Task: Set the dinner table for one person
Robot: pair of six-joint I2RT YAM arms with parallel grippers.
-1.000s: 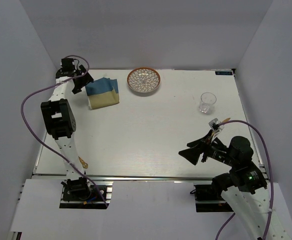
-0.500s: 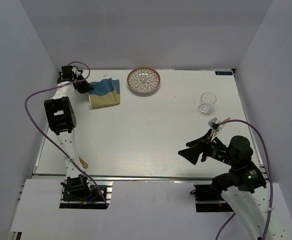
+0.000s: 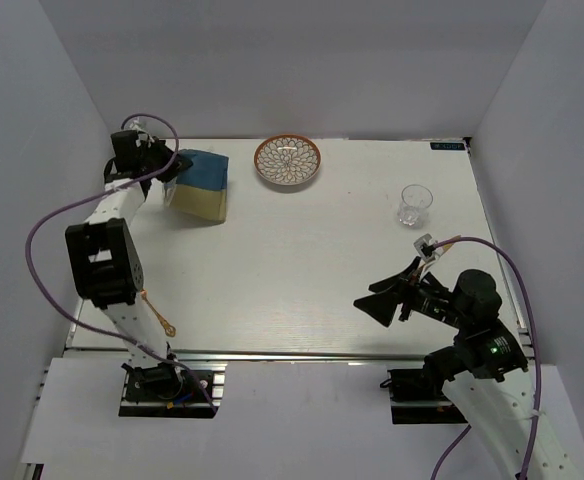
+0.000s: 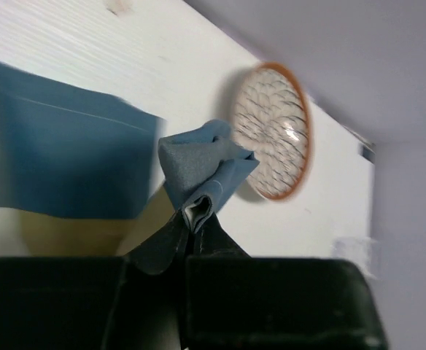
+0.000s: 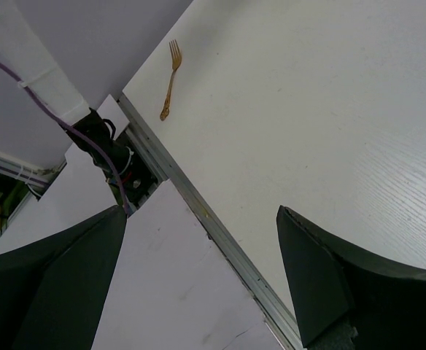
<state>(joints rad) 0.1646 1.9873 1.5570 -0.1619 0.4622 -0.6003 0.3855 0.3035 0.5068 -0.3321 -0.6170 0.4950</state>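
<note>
While L gripper (image 4: 196, 216) pinches a bunched blue fold of the striped cloth placemat (image 3: 200, 185) at far-left corner of dinner table (image 3: 302, 250), likely setting spot, mid near edge, lies rightward & nearer. L arm closer. R gripper (image 3: 390, 300) jaws wide, empty, by near-right corner.

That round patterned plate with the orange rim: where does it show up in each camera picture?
Top external: the plate sits at the far edge of the table, top middle of the picture.
Left wrist: right of centre in the upper half, blurred.
Right wrist: not in it.
Shared landmark: the blue and tan placemat, just left of the plate from above, fills the left side of the left wrist view.
</note>
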